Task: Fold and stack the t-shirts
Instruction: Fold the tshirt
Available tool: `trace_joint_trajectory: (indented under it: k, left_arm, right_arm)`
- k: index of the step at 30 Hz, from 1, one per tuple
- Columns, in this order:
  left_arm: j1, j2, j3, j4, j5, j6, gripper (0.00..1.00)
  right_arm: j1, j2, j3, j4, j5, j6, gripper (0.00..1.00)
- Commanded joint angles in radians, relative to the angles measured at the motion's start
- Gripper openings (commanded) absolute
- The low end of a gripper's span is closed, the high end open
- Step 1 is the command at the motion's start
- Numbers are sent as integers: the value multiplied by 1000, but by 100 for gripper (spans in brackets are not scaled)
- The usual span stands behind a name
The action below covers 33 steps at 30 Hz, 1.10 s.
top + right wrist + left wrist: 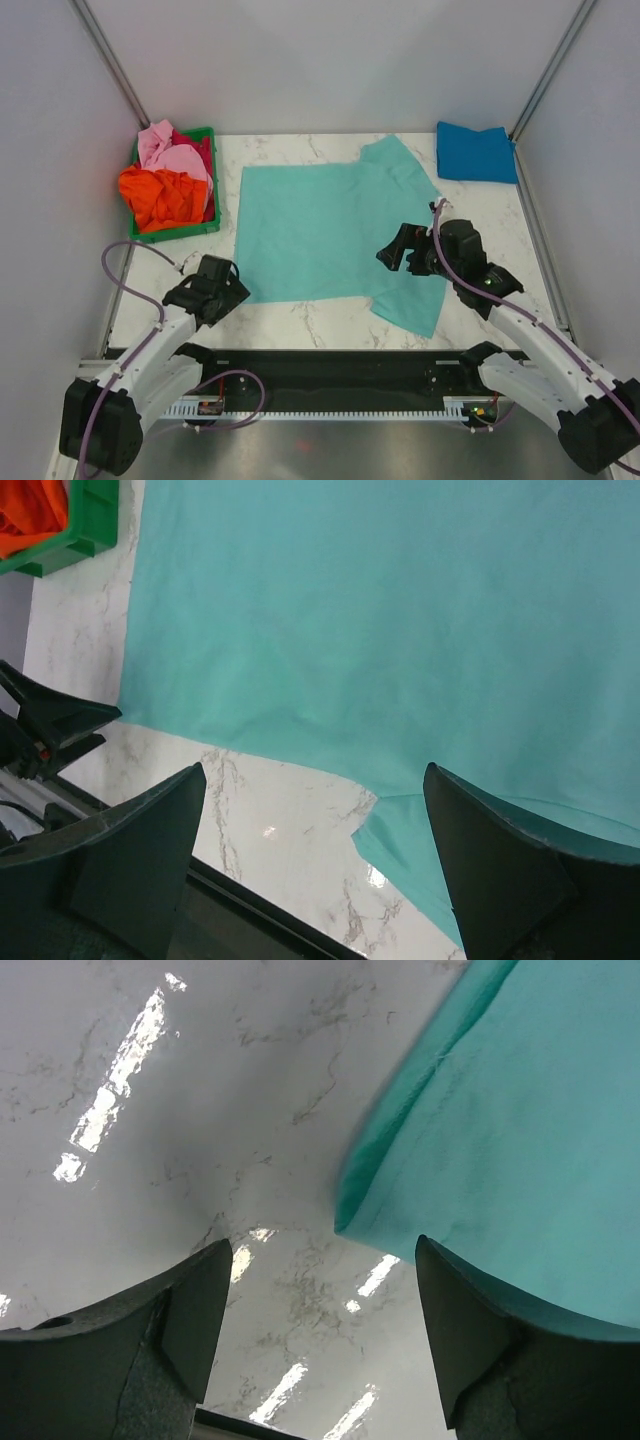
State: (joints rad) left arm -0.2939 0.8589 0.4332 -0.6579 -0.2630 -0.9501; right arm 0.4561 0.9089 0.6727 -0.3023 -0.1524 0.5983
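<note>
The mint-teal t-shirt (320, 225) lies spread flat on the table (300, 320) for folding, so the left pincer (322, 1250), wide open and empty, waits by its near hem corner, and the right pincer (315, 770), likewise open and empty, hovers over the near sleeve.

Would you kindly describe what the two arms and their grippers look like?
Both arms, left arm and right arm, have white shells with black joints. A lilac cable loops along each. The left gripper and right gripper are black, with broad, matte, wedge-shaped fingers.
</note>
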Motion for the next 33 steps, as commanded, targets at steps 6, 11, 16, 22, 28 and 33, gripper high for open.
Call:
trace_joint_trajectory:
  k: [6, 11, 16, 22, 28, 33]
  left_arm:
    - [2, 11, -80, 207, -30, -55, 72]
    - [1, 14, -76, 253, -27, -23, 57]
    - [1, -3, -82, 302, 11, 29, 13]
    - [1, -32, -60, 303, 2, 118, 2]
    - [1, -116, -83, 339, -18, 188, 2]
    - [1, -167, -111, 369, 18, 212, 2]
  right_arm:
    - [1, -131, 65, -325, 310, 44, 98]
    - [1, -139, 51, -351, 313, 49, 98]
    - [3, -143, 50, -443, 422, 144, 98]
    - [47, -81, 39, -541, 514, 267, 98]
    - [157, -16, -56, -560, 519, 449, 98]
    - [298, 62, -81, -575, 548, 569, 98]
